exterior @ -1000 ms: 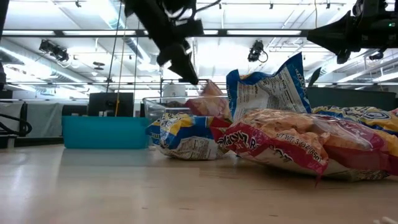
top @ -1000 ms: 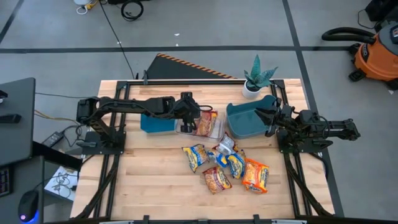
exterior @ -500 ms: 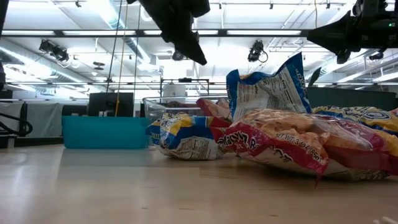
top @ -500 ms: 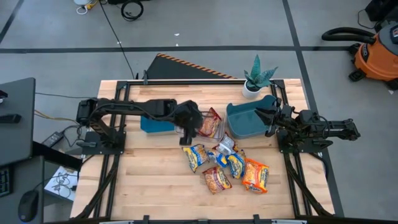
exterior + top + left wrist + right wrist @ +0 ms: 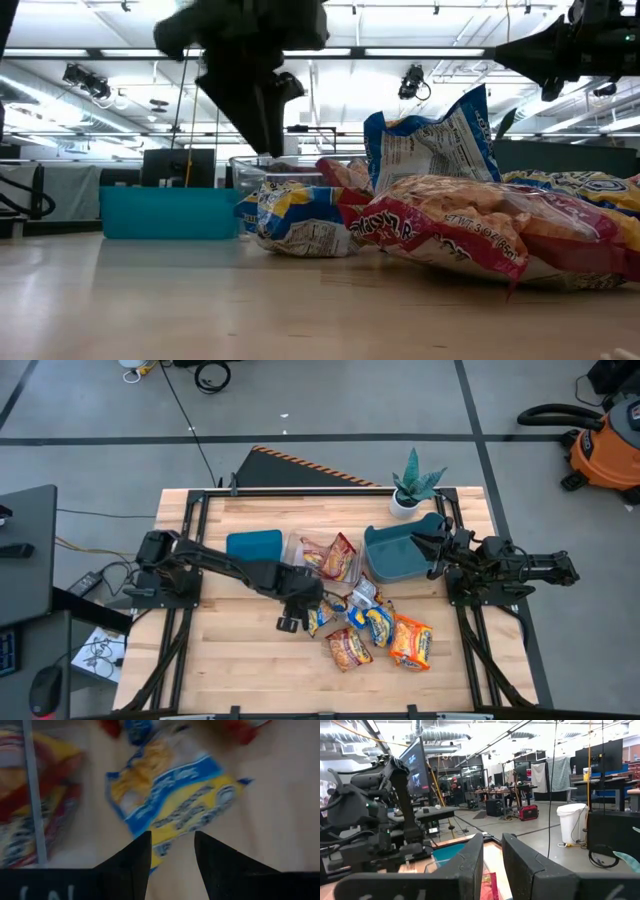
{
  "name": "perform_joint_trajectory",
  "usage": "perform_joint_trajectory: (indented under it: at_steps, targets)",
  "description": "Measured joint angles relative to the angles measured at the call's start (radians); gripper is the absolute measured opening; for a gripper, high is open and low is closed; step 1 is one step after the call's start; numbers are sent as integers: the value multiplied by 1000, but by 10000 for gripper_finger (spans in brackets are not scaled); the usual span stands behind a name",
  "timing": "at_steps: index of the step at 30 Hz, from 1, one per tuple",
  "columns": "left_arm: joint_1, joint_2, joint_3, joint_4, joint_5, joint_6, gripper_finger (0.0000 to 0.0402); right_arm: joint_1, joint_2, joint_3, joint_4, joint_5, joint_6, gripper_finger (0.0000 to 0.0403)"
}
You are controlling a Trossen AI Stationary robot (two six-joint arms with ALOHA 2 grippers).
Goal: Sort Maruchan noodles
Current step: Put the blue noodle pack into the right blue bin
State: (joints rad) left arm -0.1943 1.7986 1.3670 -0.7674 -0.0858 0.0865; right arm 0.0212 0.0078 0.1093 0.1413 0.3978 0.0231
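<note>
I see my left gripper (image 5: 302, 612) hanging unclenched over a blue-and-yellow noodle packet (image 5: 320, 613) mid-tabletop; right gripper (image 5: 424, 547), slightly parted and empty, waits above the teal bin (image 5: 395, 555).

A crinkly plastic noodle packet (image 5: 318, 612) in blue and yellow lies mid-desk, its wrapper banded yellow, white and blue. Near the desk's right edge, a flat plastic packet (image 5: 411, 642) is orange. Two red-and-yellow packets lie in the clear plastic bin (image 5: 296, 546). The rectangular plastic bin (image 5: 254, 545) is bright blue; the deep plastic tub (image 5: 395, 555) is dark teal. The pale wooden desk (image 5: 230, 650) shows plank stripes. Both claws are black.
</note>
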Motion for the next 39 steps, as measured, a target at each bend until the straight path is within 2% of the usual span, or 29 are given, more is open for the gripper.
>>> perform_joint_trajectory:
  at_steps: [4, 20, 26, 33, 36, 39]
  targets:
    - [-36, 21, 0, -51, -147, -10, 155, 0, 0, 0, -2, 0, 0, 78]
    - [-73, 133, 0, -51, -202, 16, 151, 0, 0, 0, 0, 1, 0, 78]
    - [-71, 133, 0, -42, -202, 23, 108, 0, 0, 0, -1, 1, 0, 78]
    - [-59, 133, 0, -35, -206, 38, 17, 0, 0, 0, 0, 1, 0, 78]
    - [-49, 133, 9, -61, -199, 58, 9, 0, 0, 0, 0, 1, 0, 78]
    - [-48, 133, 67, -136, -164, 87, 9, 0, 0, 0, 0, 1, 0, 78]
